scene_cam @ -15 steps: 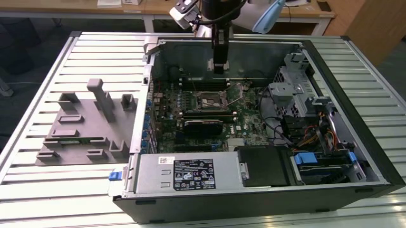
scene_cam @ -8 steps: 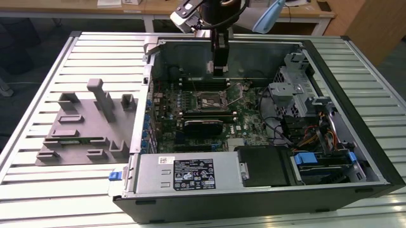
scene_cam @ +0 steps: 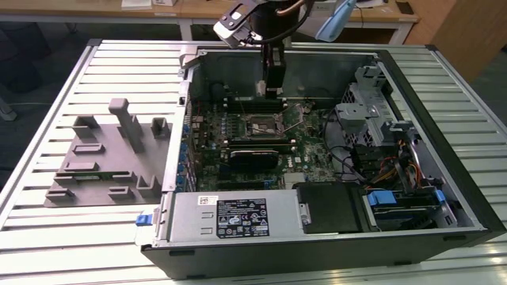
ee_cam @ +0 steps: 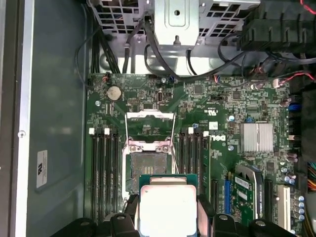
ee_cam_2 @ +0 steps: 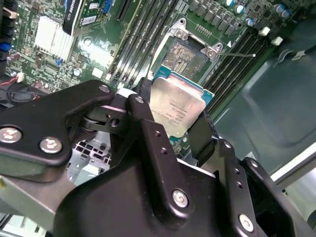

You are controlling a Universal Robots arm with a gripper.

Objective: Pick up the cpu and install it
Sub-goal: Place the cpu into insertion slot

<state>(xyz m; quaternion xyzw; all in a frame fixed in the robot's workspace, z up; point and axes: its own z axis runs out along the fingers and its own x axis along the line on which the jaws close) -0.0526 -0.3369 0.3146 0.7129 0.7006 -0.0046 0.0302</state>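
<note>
Your gripper [ee_cam_2: 174,123] is closed on the cpu [ee_cam_2: 177,106]. The two black fingers [ee_cam_2: 144,116] clamp opposite edges, and the silvery lid faces the camera with its green rim showing. It reads the same in the first wrist view: the cpu [ee_cam: 168,207] sits between the fingertips of the gripper [ee_cam: 168,219].

The cpu is not seated. It hangs over the motherboard [ee_cam: 222,103], just short of the socket [ee_cam: 148,165], and its far edge overlaps the socket frame in that view. I can't tell how high it is above the board.

The socket is open and bare, with the load plate [ee_cam: 149,126] flipped back. In the second wrist view the socket [ee_cam_2: 183,57] lies just past the cpu. Memory slots [ee_cam: 103,163] flank it on both sides, and a finned silver heatsink [ee_cam: 256,137] sits well apart from it.

In the exterior view your gripper [scene_cam: 272,89] reaches down into the open computer case [scene_cam: 467,196], near the back wall and above the socket [scene_cam: 264,126]. The power supply [scene_cam: 230,217] lies along the case's near edge.

The case sits on a slatted metal table [scene_cam: 47,83]. A grey fixture block [scene_cam: 103,160] sits at the exterior view's left, beside the case. A wooden desk [scene_cam: 198,9] stands behind the table.
</note>
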